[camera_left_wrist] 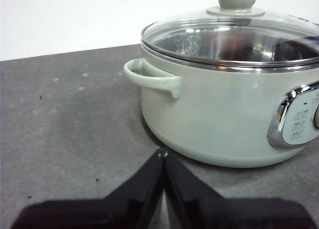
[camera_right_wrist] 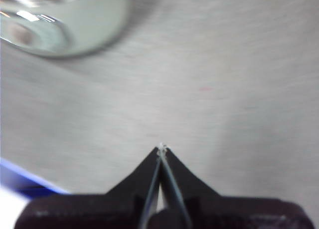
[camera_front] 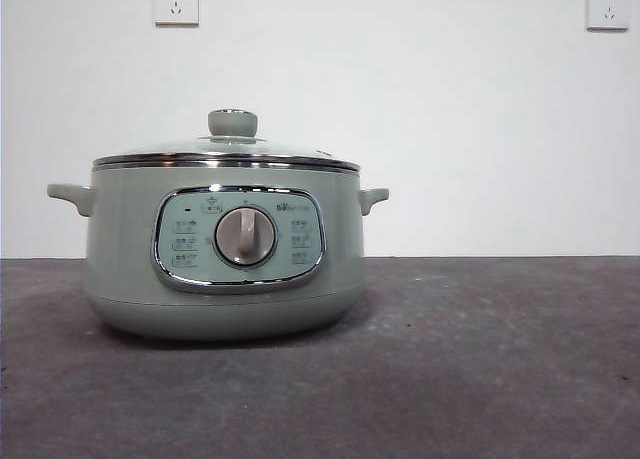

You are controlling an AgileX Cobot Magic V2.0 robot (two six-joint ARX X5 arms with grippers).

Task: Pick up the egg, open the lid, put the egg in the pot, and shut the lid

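I log: left tool point(camera_left_wrist: 162, 154) clenched, empty, low over tabletop point(camera_left_wrist: 70, 114); pot point(camera_left_wrist: 219, 114) just ahead, lid point(camera_left_wrist: 234, 34) seated, brownish shape inside, possibly the egg. Right tool point(camera_right_wrist: 162, 149) clenched, empty, pot beyond.

Sage-green pot point(camera_front: 225, 269) upright on table, glass lid point(camera_front: 228, 151) seated flat on its rim.

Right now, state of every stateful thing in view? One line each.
lid: closed, seated on the pot rim.
pot: upright on the table, covered.
egg: apparently inside the pot, a reddish-brown shape dimly seen through the glass.
left gripper: shut, empty, low over the table beside the pot.
right gripper: shut, empty, above bare table, away from the pot.
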